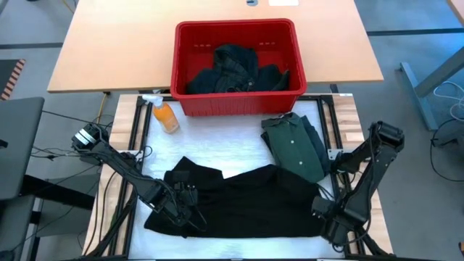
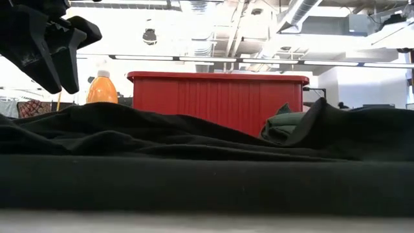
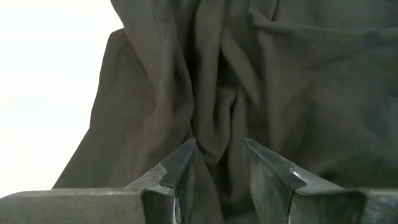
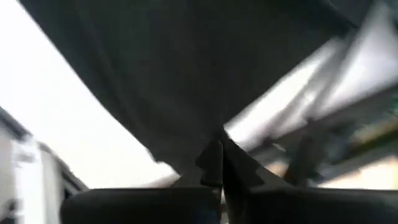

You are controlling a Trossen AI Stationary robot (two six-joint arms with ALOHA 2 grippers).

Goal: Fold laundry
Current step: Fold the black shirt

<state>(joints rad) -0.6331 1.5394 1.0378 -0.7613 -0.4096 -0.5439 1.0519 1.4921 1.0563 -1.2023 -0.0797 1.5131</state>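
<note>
Slippage is the risk: the black garment (image 1: 239, 199) lies spread on the tabletop (image 1: 217, 148), left gripper (image 3: 219, 163) open above it, right gripper (image 4: 219, 163) pressed together on what looks like a thin edge.

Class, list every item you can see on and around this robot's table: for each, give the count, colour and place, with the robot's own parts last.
Black cloth garment: one, black, spread across the table's near edge.
Folded green collared shirt: one, dark green, right of centre, by the basket.
Red plastic basket: one, red, far side.
Dark clothes in the basket: a pile, dark, number unclear.
Orange bottle: one, orange, left of the basket.
Left gripper: one, dark, open above the black garment's left part.
Right gripper: one, dark, shut on its right edge.
</note>
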